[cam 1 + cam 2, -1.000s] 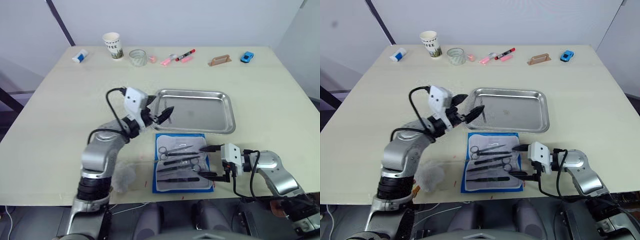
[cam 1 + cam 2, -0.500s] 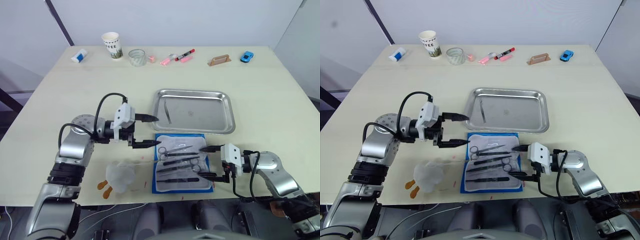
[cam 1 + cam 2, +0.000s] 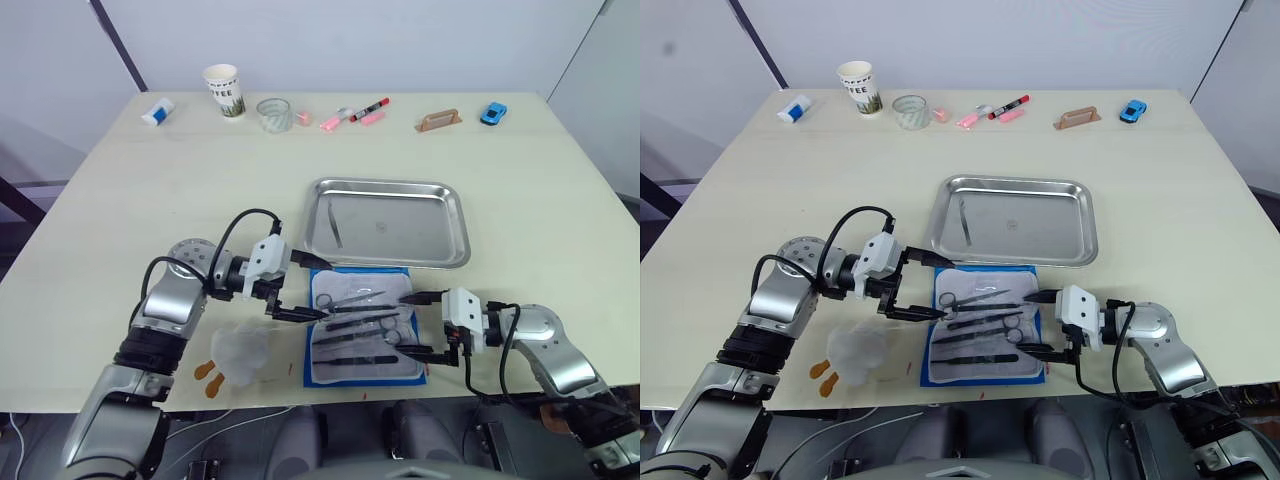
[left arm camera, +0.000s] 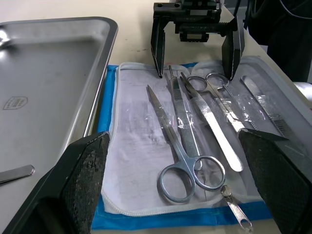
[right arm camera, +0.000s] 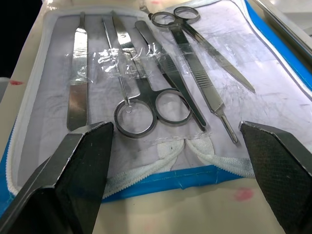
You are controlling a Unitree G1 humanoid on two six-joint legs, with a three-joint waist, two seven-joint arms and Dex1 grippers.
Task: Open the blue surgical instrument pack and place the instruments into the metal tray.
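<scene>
The blue surgical instrument pack (image 3: 361, 337) lay open, its lining whitish and clear, edged in bright blue with a white stitched border. The instruments (image 5: 156, 73) on it were silver-grey steel, looking darker from the head camera. The metal tray (image 3: 390, 222) was shiny silver with a faint stamped mark on its floor. Both the left gripper (image 3: 303, 290) and the right gripper (image 3: 419, 322) had black fingers on white housings. The table (image 3: 130, 200) was pale cream. Along its far edge stood a white paper cup (image 3: 225, 91) with dark print, pink and red markers (image 3: 355, 114), a tan block (image 3: 439, 121) and a blue toy car (image 3: 493, 113). A fluffy white plush (image 3: 240, 352) showed orange feet.
</scene>
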